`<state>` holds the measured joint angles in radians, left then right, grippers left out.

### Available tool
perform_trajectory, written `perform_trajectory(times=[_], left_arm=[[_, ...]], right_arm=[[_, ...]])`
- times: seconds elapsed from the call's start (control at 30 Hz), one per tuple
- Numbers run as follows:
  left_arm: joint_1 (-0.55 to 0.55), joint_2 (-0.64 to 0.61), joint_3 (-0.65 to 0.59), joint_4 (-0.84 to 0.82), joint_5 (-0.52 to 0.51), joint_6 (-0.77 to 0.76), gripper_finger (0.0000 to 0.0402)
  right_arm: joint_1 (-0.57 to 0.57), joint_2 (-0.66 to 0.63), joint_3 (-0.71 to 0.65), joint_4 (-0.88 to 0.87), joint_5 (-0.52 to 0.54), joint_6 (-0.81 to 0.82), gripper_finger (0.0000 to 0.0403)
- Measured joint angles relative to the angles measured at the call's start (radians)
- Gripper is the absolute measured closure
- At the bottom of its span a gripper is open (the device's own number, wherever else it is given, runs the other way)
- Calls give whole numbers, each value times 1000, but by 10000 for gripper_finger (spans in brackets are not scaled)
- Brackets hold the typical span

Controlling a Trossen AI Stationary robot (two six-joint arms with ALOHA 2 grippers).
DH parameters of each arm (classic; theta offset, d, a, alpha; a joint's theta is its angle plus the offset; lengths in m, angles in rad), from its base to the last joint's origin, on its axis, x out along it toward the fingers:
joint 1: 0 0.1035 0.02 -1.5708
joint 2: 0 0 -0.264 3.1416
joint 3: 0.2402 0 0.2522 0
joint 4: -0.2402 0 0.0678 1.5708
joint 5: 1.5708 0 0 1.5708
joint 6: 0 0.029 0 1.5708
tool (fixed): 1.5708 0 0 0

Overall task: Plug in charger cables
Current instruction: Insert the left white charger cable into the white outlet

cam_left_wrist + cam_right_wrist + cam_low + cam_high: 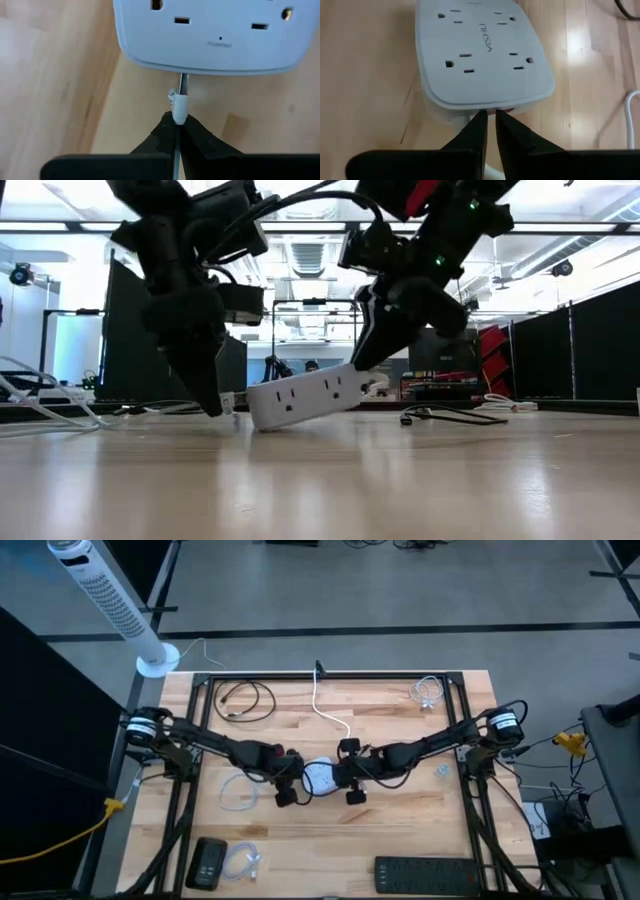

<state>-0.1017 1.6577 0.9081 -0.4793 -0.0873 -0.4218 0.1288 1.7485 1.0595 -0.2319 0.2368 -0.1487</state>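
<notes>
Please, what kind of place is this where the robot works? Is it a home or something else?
Probably a lab or workshop, not a home. The wooden table stands inside a black metal frame on a bare grey floor, black partition panels line the room behind, and the ceiling shows long strip lights and exposed ducting.

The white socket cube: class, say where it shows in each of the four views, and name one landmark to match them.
High: white socket cube, table centre, between both grippers.
Low: centre, tilted.
Left wrist: top, outlet face.
Right wrist: upper centre, outlet face.
Landmark: its outlet slots.
</notes>
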Motion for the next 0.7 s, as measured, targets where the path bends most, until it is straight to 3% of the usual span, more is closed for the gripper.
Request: perform_trajectory(times=[0.23,0.4,0.7], left_arm=[[-1,-2,13,-28,-8,0,401],[-3,-8,13,-38,-9,15,401],[-61,-65,14,25,-99,23,401]], right_arm=[[-2,0,0,-46,25,36,378],[5,-2,12,-42,25,68,357],[35,-5,32,141,0,-18,329]])
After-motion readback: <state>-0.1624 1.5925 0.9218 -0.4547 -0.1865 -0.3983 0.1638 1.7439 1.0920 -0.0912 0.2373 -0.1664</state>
